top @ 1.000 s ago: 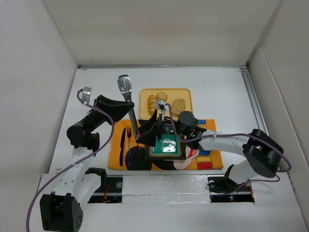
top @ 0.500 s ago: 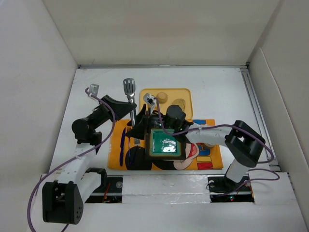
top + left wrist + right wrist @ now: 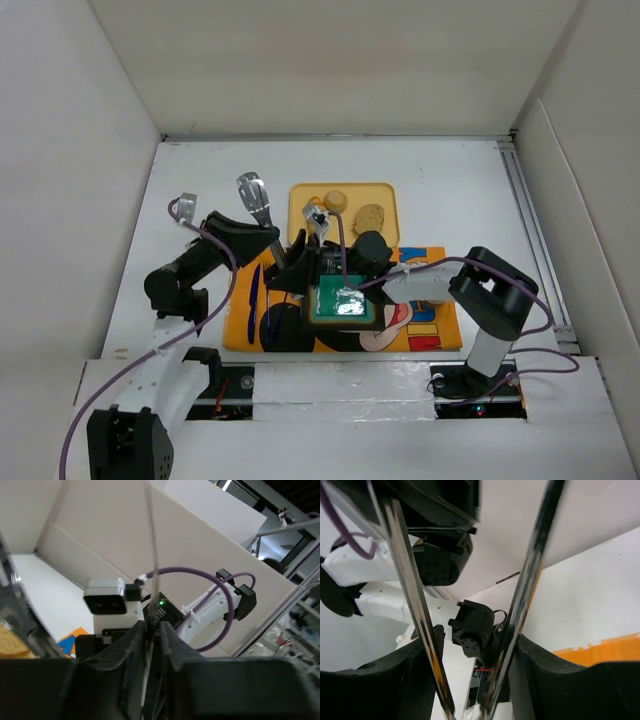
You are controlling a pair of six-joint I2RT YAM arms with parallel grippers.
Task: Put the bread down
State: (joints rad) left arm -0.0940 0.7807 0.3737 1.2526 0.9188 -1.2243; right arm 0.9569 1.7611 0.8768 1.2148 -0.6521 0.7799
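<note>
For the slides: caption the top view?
Left gripper holds metal tongs, right gripper straddles them; bread on yellow tray.

White table [image 3: 455,185] boxed in by plain white walls [image 3: 330,60]

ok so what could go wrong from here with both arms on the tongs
1. The left gripper pinches only a thin edge of the tongs, and the right gripper has both tong arms between its fingers. A mistimed release could drop them.
2. Both grippers crowd together beyond the left edge of the tray, so they may bump each other.
</note>
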